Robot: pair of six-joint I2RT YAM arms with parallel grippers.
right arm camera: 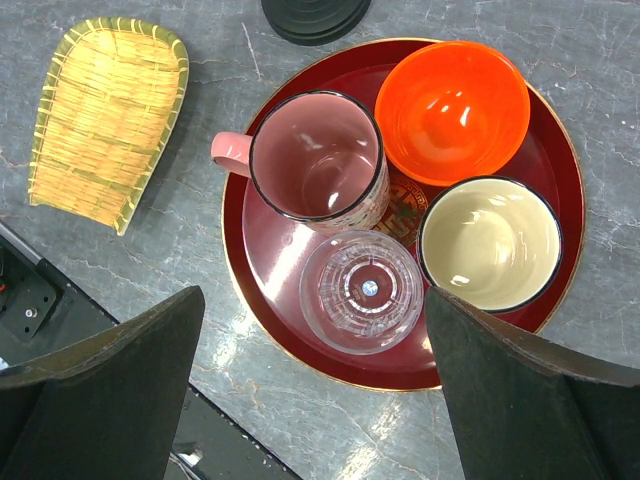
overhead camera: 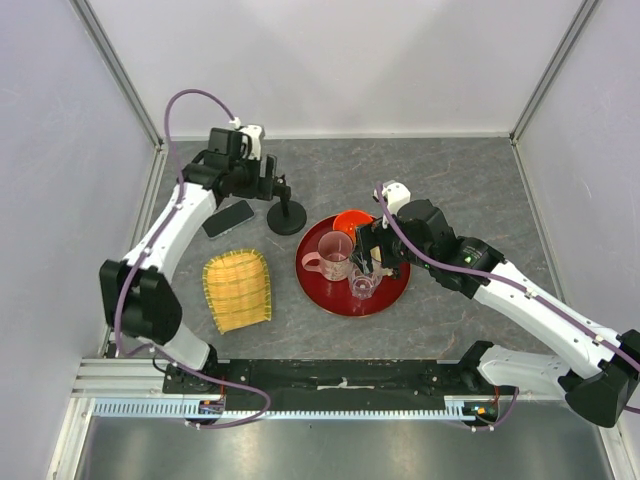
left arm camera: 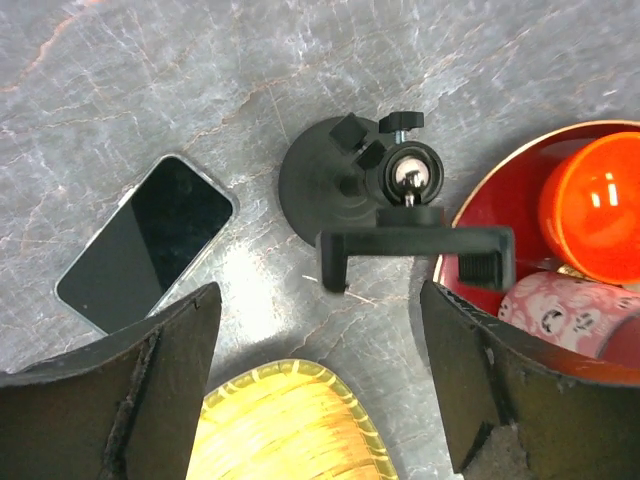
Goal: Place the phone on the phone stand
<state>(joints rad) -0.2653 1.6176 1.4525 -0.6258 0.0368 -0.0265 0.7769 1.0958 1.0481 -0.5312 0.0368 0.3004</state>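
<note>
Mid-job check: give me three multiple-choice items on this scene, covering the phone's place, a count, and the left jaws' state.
1. Where is the phone? A. flat on the table beside the phone stand; B. clamped in the stand's bracket; C. not in view.
2. How many vessels stand in the red tray? A. two; B. four; C. six.
3. The left jaws are: A. shut on the phone; B. shut on the stand; C. open and empty.
Answers: 1 A, it lies on the table, apart from the stand. 2 B, pink mug, orange bowl, cream bowl, clear glass. 3 C, they stand wide, gripping nothing.
</note>
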